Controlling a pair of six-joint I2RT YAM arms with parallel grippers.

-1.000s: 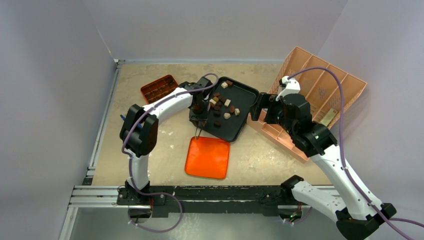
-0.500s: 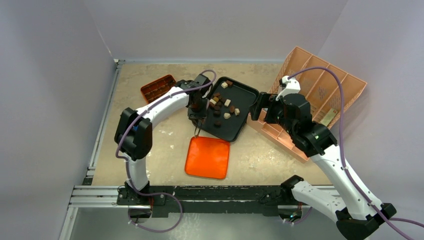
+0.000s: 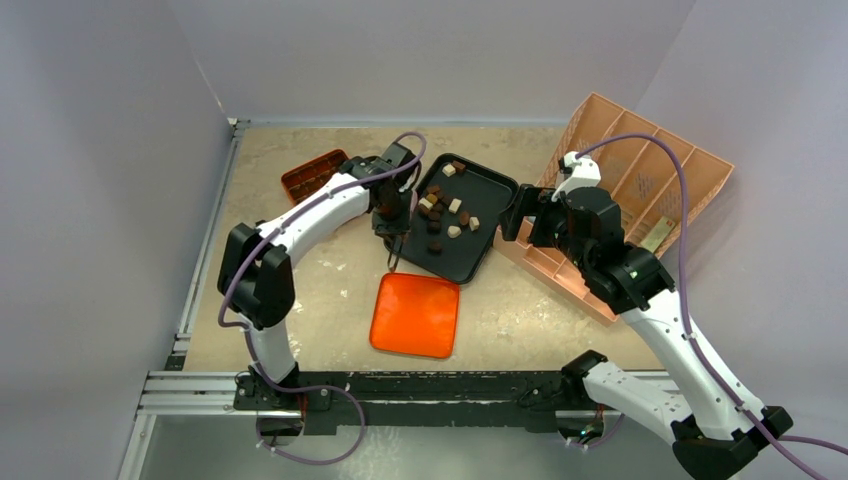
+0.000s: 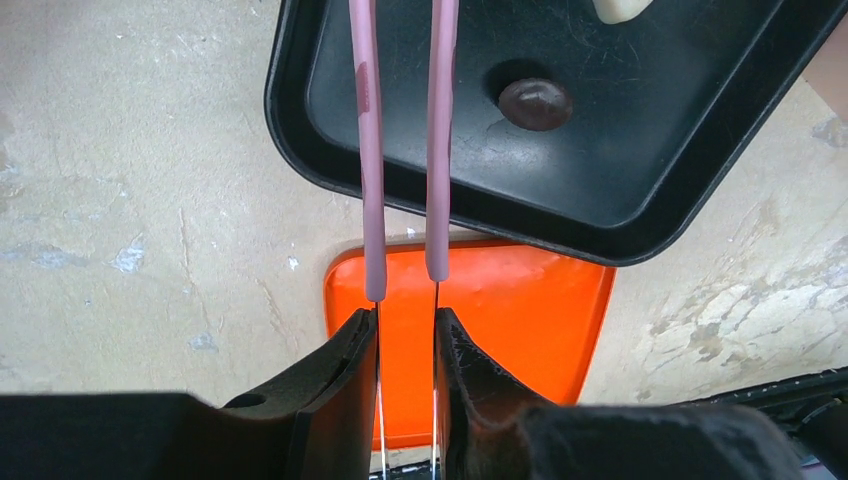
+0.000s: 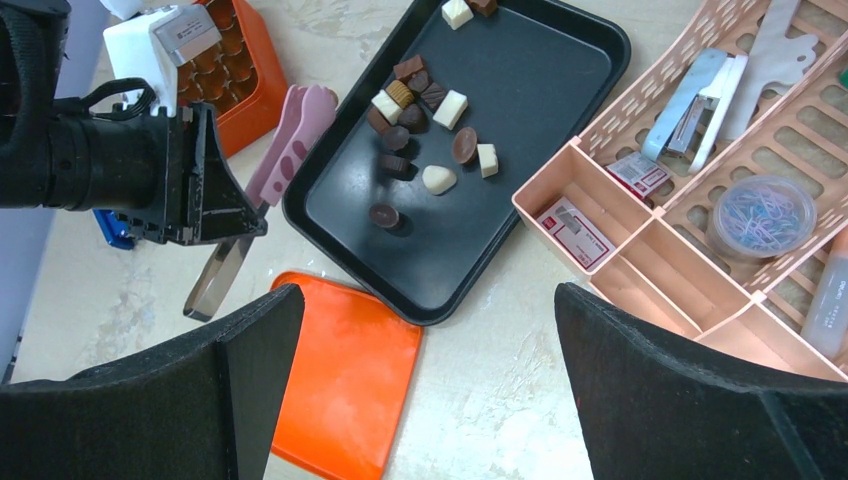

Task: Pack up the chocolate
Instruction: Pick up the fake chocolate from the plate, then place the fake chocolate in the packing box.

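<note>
My left pincer was pinched narrow on a pair of pink-tipped tongs, whose arms crossed the rim of the black tray near its left corner. The tips sat close together above the tray's left edge. I couldn't tell whether they carried a piece. The chocolate lay loose in the tray, mostly bunched toward its far-left part, with one dark piece alone nearer me. My right pincer hung wide and empty over the tray's right side.

I judged the job was ferrying pieces to the box, so the squeeze needed to be steady and light, with the tips lowered straight into a free cell. The tray's raised rim and the box's wall were the edges to clear. Bare surface lay left of the tray, and the orange lid sat just beside its near edge.
</note>
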